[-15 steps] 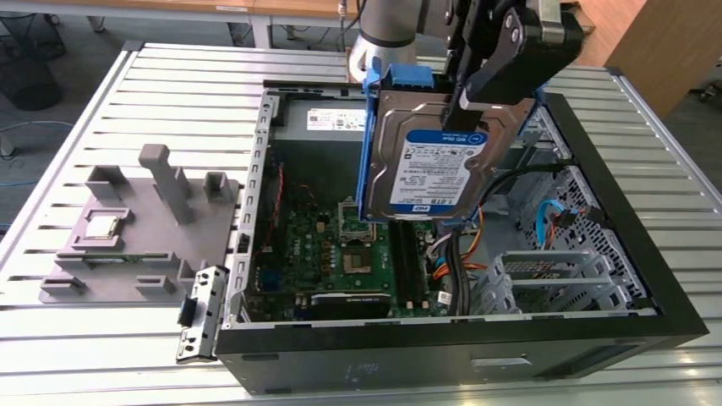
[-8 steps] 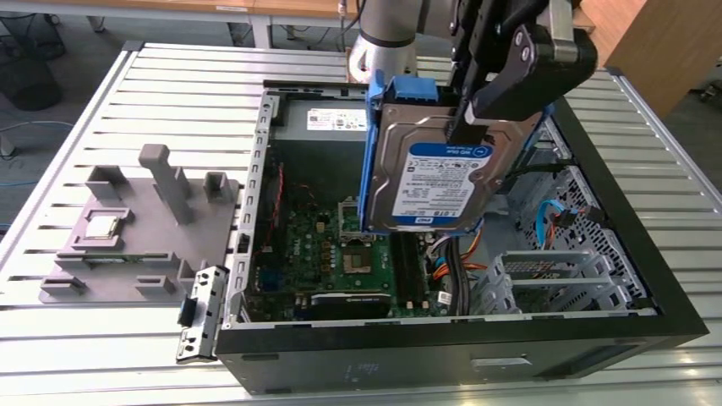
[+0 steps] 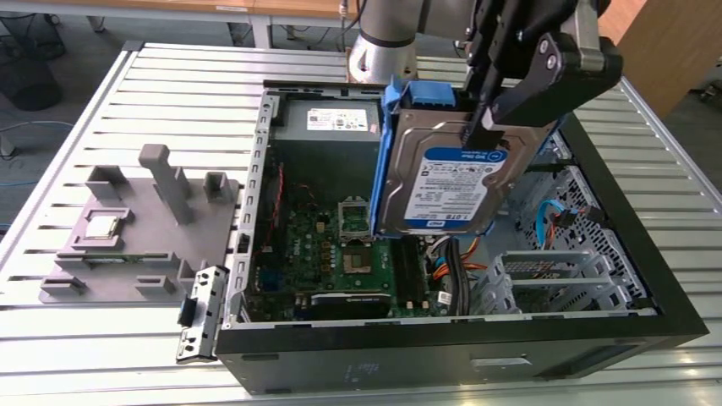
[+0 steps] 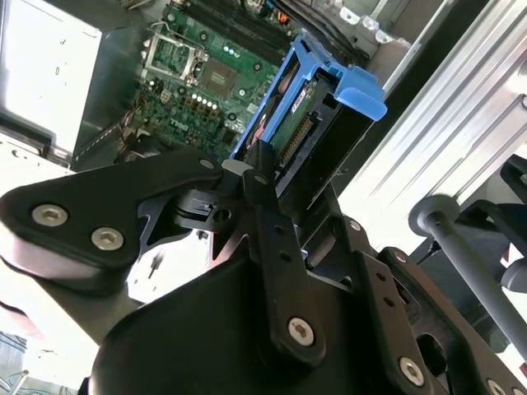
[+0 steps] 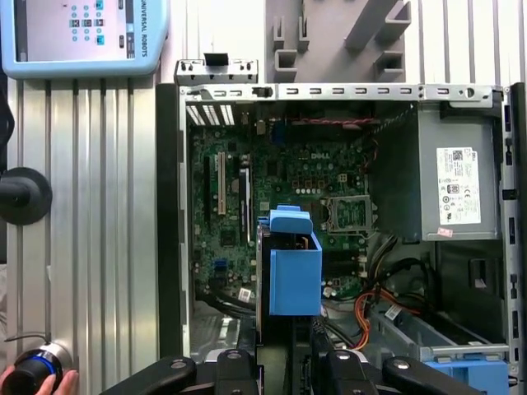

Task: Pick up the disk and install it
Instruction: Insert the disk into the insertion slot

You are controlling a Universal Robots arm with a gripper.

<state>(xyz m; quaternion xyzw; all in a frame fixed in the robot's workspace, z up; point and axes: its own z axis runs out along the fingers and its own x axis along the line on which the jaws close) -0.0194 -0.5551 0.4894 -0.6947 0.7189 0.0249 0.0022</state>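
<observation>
Gripper: the black two-finger gripper (image 3: 483,131) hangs over the open case; its jaws are clamped on the upper end of the disk.
Disk: the flat silver-grey rectangular disk (image 3: 451,182), with a white-and-blue label and blue plastic carrier rails, is in the air and stands on end. It is above the case's middle and touches nothing but the gripper. Both wrist views show its blue carrier (image 5: 294,271) (image 4: 317,123) below the gripper.
Case: the black, open-sided metal computer case (image 3: 451,337) lies on the slatted metal table (image 3: 169,93).
Case contents: a green motherboard (image 3: 304,245) covers the floor. A grey boxy power supply (image 5: 457,185) fills the corner nearest the arm's base. Orange cables (image 5: 366,309) trail near a perforated metal drive cage (image 3: 553,271).
Table edge: a grey moulded fixture tray (image 3: 124,228) sits beside the case, toward the exterior view's left edge.
Risk, slip: the grip is on one end only, so I judge the hanging disk could swing or slide out.
Risk, collision: lowered off line, its bottom corner could strike the motherboard or snag the cables.
Risk, jam: rails tilted against the cage could bind.
</observation>
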